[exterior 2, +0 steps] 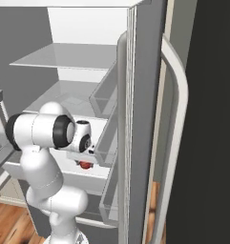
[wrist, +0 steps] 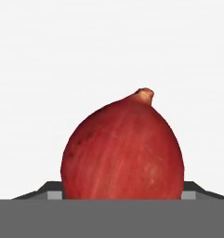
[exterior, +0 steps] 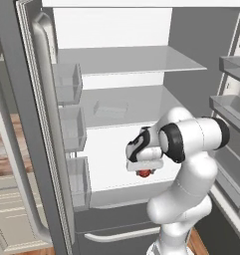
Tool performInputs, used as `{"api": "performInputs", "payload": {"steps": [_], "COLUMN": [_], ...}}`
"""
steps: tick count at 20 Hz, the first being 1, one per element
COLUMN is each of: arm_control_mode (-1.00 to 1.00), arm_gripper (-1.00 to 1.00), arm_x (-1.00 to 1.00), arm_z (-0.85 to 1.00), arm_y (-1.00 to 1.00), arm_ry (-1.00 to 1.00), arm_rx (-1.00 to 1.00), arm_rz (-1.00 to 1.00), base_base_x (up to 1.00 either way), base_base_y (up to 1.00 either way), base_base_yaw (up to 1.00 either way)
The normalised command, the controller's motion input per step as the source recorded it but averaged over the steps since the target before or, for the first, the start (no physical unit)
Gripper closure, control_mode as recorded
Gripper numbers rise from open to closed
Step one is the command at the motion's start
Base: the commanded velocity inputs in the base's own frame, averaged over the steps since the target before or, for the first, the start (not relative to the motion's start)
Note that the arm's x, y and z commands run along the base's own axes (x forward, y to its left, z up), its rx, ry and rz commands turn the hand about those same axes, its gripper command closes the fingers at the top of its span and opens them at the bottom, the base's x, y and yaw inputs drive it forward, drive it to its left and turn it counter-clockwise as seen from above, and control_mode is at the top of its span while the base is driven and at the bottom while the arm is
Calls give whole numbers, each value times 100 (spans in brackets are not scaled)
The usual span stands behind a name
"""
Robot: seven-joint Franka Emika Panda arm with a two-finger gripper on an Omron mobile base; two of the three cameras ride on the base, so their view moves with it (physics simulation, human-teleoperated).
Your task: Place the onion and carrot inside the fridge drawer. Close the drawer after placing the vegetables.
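A red onion (wrist: 122,148) sits between the two dark fingertips of my gripper (wrist: 122,194), stem tip pointing away from the hand. In the left base view the onion (exterior: 145,173) hangs just under the downward-pointing gripper (exterior: 145,169), inside the open fridge. Below it lies the pale white fridge drawer (exterior: 109,164). From the right base view the onion (exterior 2: 85,165) shows as a small red shape under the hand, over the same white drawer (exterior 2: 64,169). The gripper is shut on the onion. The carrot is out of view.
Glass shelves (exterior: 126,60) span the fridge above the hand. Clear door bins (exterior: 71,129) line the open left door, and more bins (exterior: 231,107) line the right door. A grey outer drawer front with a curved handle (exterior: 121,234) lies below. The right door's edge (exterior 2: 135,119) stands close beside the hand.
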Motion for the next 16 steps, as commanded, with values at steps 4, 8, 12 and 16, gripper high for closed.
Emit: {"api": "performInputs", "payload": {"steps": [4, 8, 12, 16], "arm_control_mode": [-100, -100, -100, -100], "arm_gripper": [-100, -100, -100, -100], "arm_x": [0, -5, -36, -61], "arm_z": [-14, 6, 55, 81], "arm_y": [0, 0, 0, 0], "arm_ry": [0, -1, -5, -10], "arm_rx": [0, 0, 0, 0], "arm_rz": [3, 1, 0, 0], "base_base_x": [0, 0, 0, 0], "base_base_y": [0, 0, 0, 0], "base_base_yaw": [0, 0, 0, 0]}}
